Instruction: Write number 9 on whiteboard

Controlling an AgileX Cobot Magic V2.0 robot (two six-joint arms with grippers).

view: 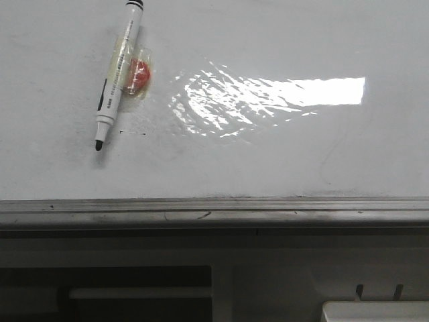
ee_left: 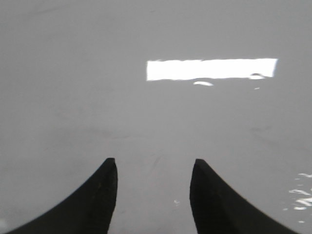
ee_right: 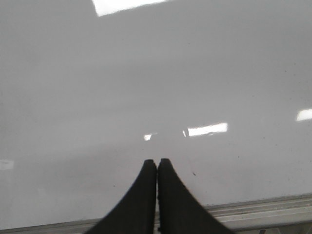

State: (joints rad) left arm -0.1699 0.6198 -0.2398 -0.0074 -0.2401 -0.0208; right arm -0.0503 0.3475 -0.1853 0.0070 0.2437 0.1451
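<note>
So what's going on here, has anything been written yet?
Nothing yet. The whiteboard shows no 9, only glare and specks. The marker lies uncapped on it at the front view's upper left, taped to a red piece, with no gripper on it. The left gripper is open and empty; the right gripper is shut on nothing.

Glossy white whiteboard (view: 268, 154), flat, glare-streaked, unmarked

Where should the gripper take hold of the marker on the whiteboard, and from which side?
Grip the marker at its bare lower barrel, between the taped red piece and the tip, from above; it lies flat on the whiteboard, jaws across its width.
</note>
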